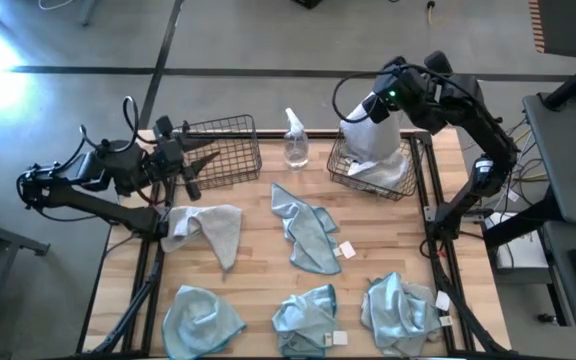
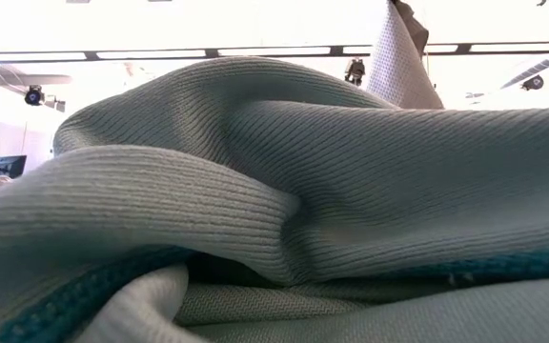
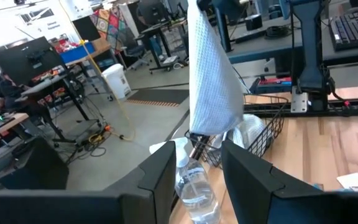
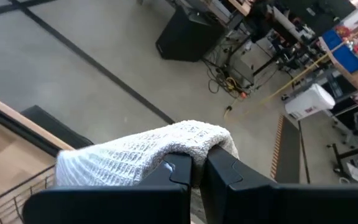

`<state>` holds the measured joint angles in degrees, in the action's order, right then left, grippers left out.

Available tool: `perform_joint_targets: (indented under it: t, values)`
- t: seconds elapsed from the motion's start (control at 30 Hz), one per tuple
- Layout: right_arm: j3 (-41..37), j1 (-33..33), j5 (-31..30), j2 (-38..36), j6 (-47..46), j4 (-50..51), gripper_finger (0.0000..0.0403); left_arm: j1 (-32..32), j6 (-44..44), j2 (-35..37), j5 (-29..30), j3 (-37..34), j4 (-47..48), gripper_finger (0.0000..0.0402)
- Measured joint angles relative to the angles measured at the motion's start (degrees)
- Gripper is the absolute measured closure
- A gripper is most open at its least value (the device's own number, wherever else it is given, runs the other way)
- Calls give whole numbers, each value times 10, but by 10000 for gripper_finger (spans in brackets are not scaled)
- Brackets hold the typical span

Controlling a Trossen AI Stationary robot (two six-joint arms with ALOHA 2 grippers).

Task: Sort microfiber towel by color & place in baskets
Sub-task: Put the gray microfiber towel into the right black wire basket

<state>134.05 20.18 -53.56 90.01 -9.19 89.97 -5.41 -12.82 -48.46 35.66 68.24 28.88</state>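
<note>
My right gripper is shut on a pale grey-white towel above the right wire basket, which holds more white cloth. The hanging towel also shows in the left wrist view and the low view. My left gripper is open and empty beside the left wire basket. On the table lie one grey-white towel and several teal-blue towels, among them three along the near edge. My right gripper pinches a bunched fold at the towel's top between its two fingers; the cloth humps over the fingertips. The towel hangs slack below the gripper, and its lower end is at the height of the basket's rim. I cannot tell whether it touches the rim.
A clear spray bottle stands between the two baskets and shows just ahead of my left fingers. A teal-blue towel lies mid-table. A teal towel close to the low camera fills that view.
</note>
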Motion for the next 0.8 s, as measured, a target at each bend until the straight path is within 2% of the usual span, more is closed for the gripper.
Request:
perform_joint_targets:
  t: [0.23,0.8]
  values:
    - [-60,4,6,-9,18,0,394,0,0,-2,0,5,1,287]
    - [-302,19,153,-118,-82,1,394,0,3,-2,0,5,2,287]
